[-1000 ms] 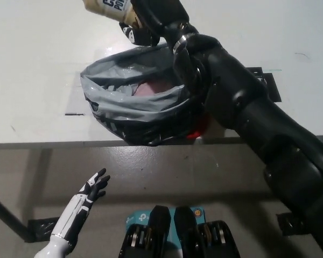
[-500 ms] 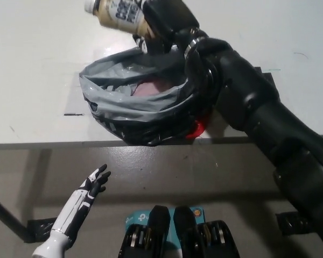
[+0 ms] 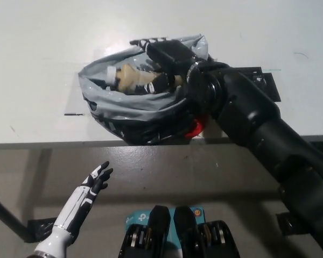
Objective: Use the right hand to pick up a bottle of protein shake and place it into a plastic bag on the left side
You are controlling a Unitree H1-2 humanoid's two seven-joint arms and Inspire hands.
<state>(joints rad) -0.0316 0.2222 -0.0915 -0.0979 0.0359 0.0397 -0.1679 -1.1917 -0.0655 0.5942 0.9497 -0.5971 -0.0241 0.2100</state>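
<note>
A: Starting at the left, what do you see?

B: The white left robot hand (image 3: 95,180) hangs low, below the tabletop (image 3: 37,64) edge, fingers spread and holding nothing. It takes no part here.

A: And moving across?

B: One grey plastic bag (image 3: 105,99) sits near the front edge of the tabletop, its mouth gaping upward. Inside it lies one bottle of protein shake (image 3: 130,79), on its side, white cap pointing left, tan body with a dark label band.

A: Is the bottle let go?

B: Yes, as far as I can see. The black right robot hand (image 3: 169,67) reaches down into the bag mouth and is open over the bottle's base end, so I'd say it has let go of the bottle, lying low within the bag.

A: How would the bottle handle?

B: My guess: stiff plastic, smooth and a bit slippery, fairly heavy if full. Taking it around the body looks sound; the narrow cap end would give less hold. The bag is thin and limp, so its rim could fold or snag on the fingers when they come out.

A: Anything further right?

B: A small red object (image 3: 194,129) shows under the right arm beside the bag; I cannot tell what it is. Beyond that, a dark flat plate (image 3: 265,83) lies on the tabletop.
</note>
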